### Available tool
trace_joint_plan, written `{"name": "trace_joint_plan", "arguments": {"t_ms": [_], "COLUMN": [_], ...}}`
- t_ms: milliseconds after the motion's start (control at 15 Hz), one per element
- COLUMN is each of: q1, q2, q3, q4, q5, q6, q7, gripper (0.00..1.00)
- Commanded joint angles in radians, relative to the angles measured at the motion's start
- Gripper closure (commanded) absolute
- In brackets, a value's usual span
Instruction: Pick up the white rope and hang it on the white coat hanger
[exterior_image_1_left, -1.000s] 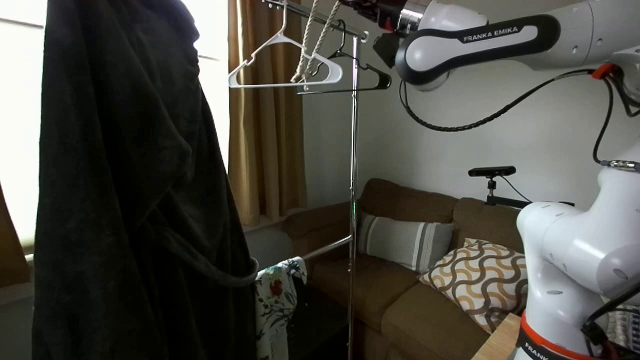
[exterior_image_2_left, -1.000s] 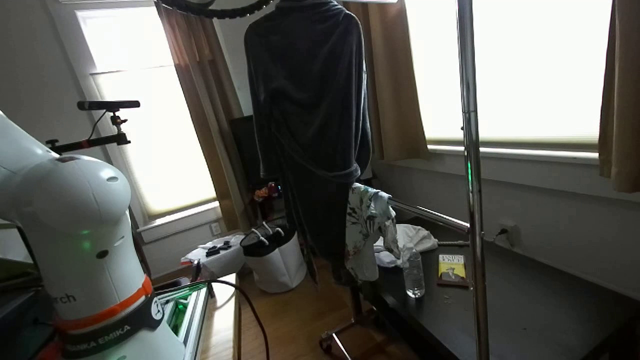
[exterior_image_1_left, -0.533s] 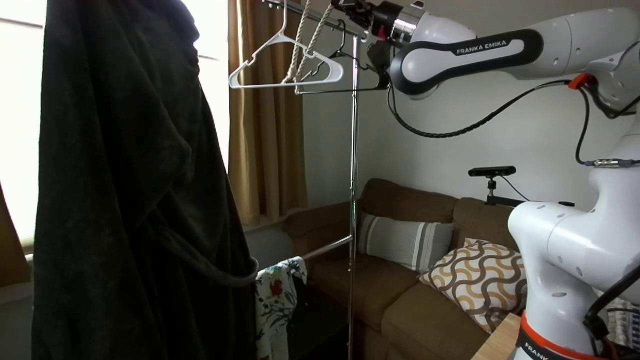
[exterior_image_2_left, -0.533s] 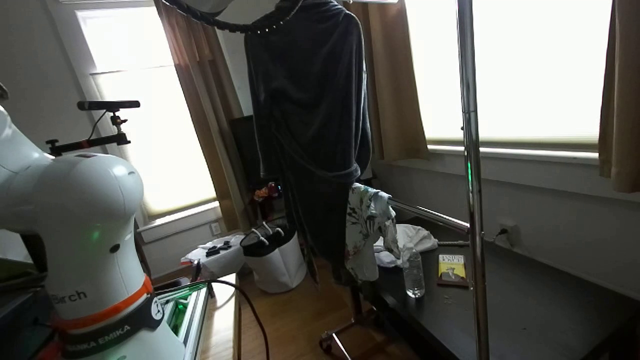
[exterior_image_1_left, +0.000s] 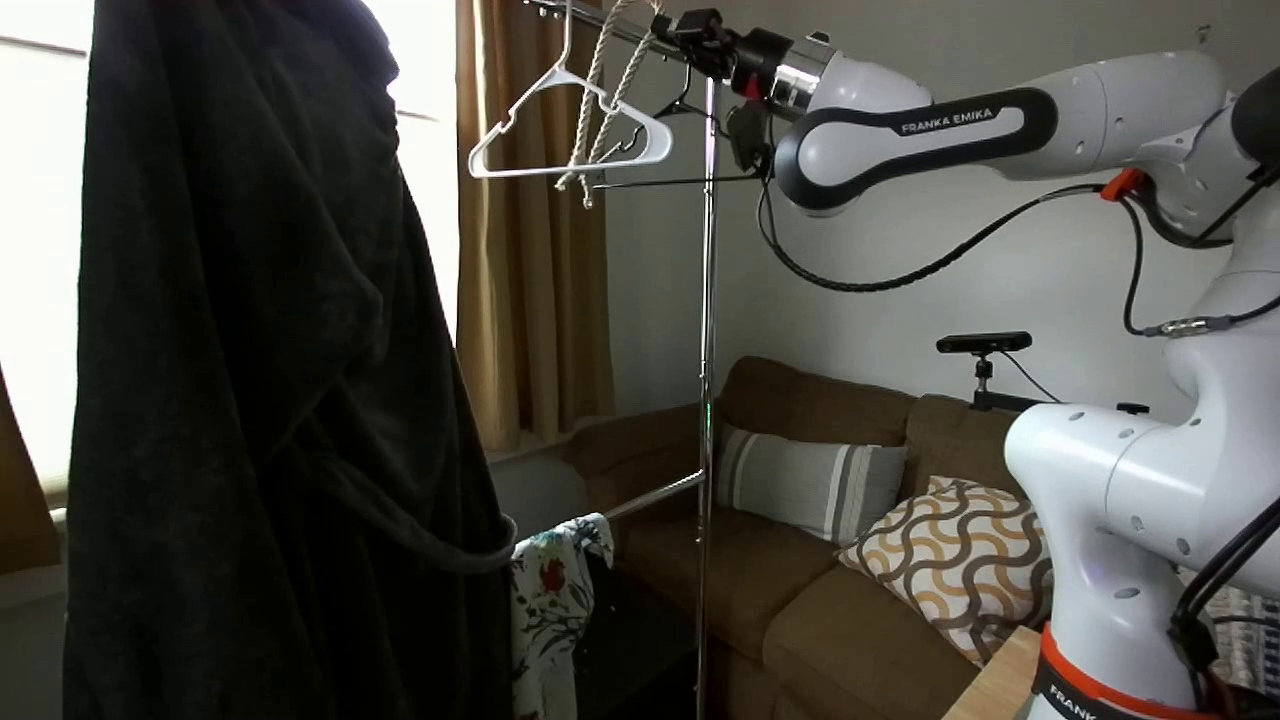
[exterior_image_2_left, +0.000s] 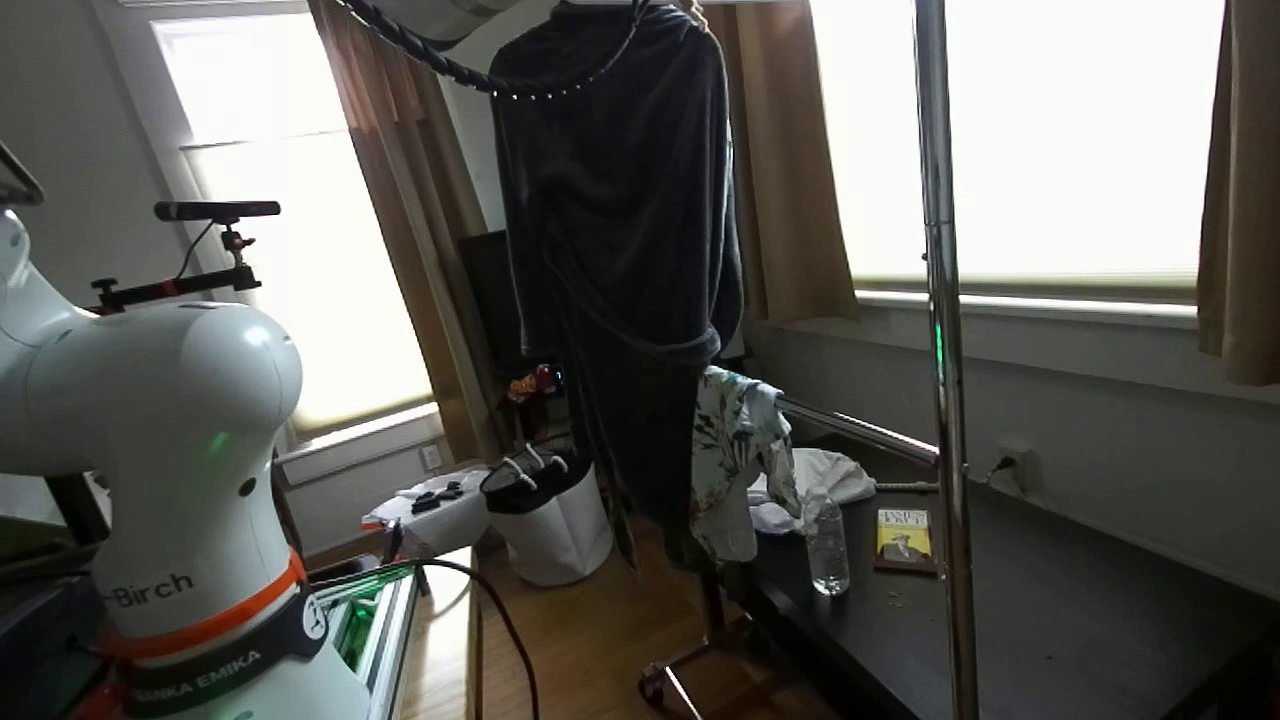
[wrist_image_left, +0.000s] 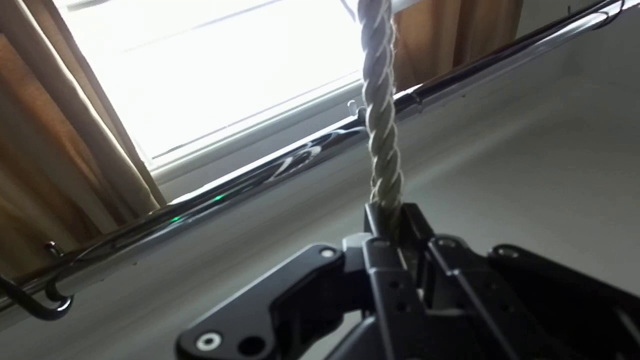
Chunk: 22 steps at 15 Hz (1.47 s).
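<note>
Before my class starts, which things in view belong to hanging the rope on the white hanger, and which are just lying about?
Job: rope, held in the jaws; white hanger; clothes rack, likely support.
Not needed: bottle; book; striped pillow; patterned pillow; robe; flowered cloth.

Bottle (exterior_image_2_left: 827, 548) stands upright (a yellow book (exterior_image_2_left: 904, 541) nearby).

White rope (wrist_image_left: 382, 115) in fingers (wrist_image_left: 375, 222), near upright white coat hanger (exterior_image_1_left: 561, 77)

Daylight from the windows (exterior_image_2_left: 1080, 140) blows out in every view; the robe (exterior_image_1_left: 250, 350) sinks near black. In the wrist view the rope (wrist_image_left: 380, 100) is shaded with pale edges, glare and green glints streak the rail (wrist_image_left: 300, 160), the curtain (wrist_image_left: 45, 140) looks soft.
</note>
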Motion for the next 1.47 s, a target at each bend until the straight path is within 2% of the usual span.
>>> {"name": "trace_joint_plan", "arguments": {"t_ms": [0, 200, 533, 933, 1200, 1400], "q1": [0.072, 0.080, 0.054, 0.097, 0.105, 0.102], "q2": [-0.044, -0.038, -0.019, 0.025, 0.119, 0.242], "q3": [-0.065, -0.082, -0.083, -0.140, -0.184, -0.224], "q4": [-0.002, 0.006, 0.018, 0.035, 0.068, 0.109], "q5": [-0.086, -0.090, -0.117, -0.198, -0.190, -0.165], "q6": [0.013, 0.074, 0.177, 0.272, 0.435, 0.530], "q7": [0.060, 0.050, 0.078, 0.176, 0.220, 0.316], "gripper": [0.97, 0.97, 0.97, 0.97, 0.97, 0.97]}}
